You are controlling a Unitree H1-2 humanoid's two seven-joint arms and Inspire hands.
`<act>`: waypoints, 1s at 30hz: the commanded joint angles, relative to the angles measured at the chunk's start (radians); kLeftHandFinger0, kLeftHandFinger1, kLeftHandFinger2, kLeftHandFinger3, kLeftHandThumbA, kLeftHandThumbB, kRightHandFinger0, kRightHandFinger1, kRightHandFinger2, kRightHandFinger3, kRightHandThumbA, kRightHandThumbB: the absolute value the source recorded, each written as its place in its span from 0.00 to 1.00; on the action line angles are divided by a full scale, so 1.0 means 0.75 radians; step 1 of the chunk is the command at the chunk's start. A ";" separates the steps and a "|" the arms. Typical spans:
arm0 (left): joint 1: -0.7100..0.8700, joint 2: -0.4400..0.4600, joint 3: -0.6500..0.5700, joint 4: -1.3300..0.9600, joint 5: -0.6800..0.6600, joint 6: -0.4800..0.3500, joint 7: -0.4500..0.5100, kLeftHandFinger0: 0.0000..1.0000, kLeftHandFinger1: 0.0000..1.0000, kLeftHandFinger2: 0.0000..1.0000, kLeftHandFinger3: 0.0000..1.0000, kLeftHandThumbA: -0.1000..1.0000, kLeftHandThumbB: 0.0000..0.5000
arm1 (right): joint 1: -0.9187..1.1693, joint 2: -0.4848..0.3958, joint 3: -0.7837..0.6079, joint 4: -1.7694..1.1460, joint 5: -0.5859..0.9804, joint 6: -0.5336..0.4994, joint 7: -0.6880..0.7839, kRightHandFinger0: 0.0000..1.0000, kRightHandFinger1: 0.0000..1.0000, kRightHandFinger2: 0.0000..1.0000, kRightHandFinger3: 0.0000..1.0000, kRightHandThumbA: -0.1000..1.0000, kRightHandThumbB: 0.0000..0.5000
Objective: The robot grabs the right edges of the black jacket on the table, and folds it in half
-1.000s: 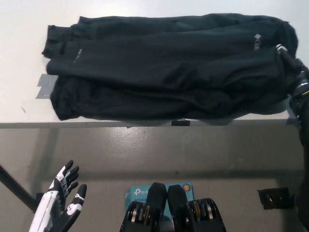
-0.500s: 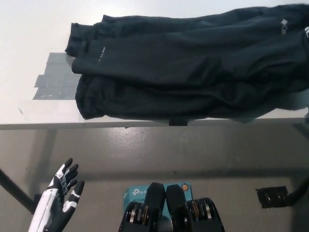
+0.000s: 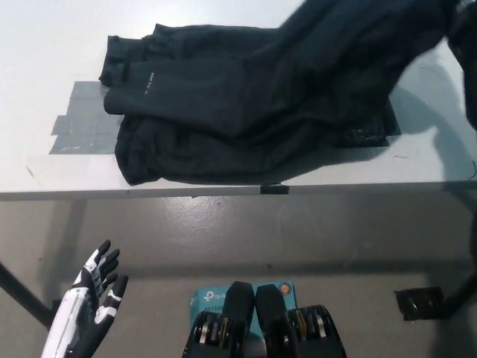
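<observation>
The black jacket [image 3: 223, 112] lies on the white table [image 3: 45, 60], its left half flat. Its right part [image 3: 358, 45] is raised off the table as a blurred fold reaching toward the top of the picture. My black right arm [image 3: 468, 74] comes down the right edge, and its hand merges with the lifted dark cloth at the top right, shut on the jacket's right edge. The white left hand [image 3: 89, 302] rests low at the lower left, below the table, open with fingers apart.
Grey tape patches [image 3: 78, 127] mark the table left of the jacket. A black tape mark [image 3: 274, 189] sits on the table's front edge. On the floor lie a blue box [image 3: 216, 296] and a black object [image 3: 417, 302]. A table leg [image 3: 19, 294] slants at lower left.
The jacket's left part moved right. The jacket's right part has risen off the table and swung up and leftward, baring white table at the right. The left hand stays put.
</observation>
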 commanded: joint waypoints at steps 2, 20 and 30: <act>0.003 0.028 -0.002 -0.024 0.011 -0.027 -0.015 1.00 1.00 1.00 1.00 0.80 0.00 | -0.149 0.101 0.062 -0.109 -0.026 0.005 0.045 0.00 0.30 0.77 0.91 0.00 0.26; -0.030 0.037 -0.043 -0.046 0.034 -0.015 -0.027 1.00 1.00 1.00 1.00 0.73 0.00 | -0.238 0.393 0.801 0.154 -0.617 -0.258 0.066 0.27 0.64 0.82 0.52 0.00 0.32; 0.007 0.031 -0.091 -0.043 0.043 -0.070 -0.035 1.00 1.00 1.00 1.00 0.66 0.00 | -0.231 0.496 0.997 0.365 -0.739 -0.261 -0.015 0.51 0.79 0.91 0.91 0.00 0.47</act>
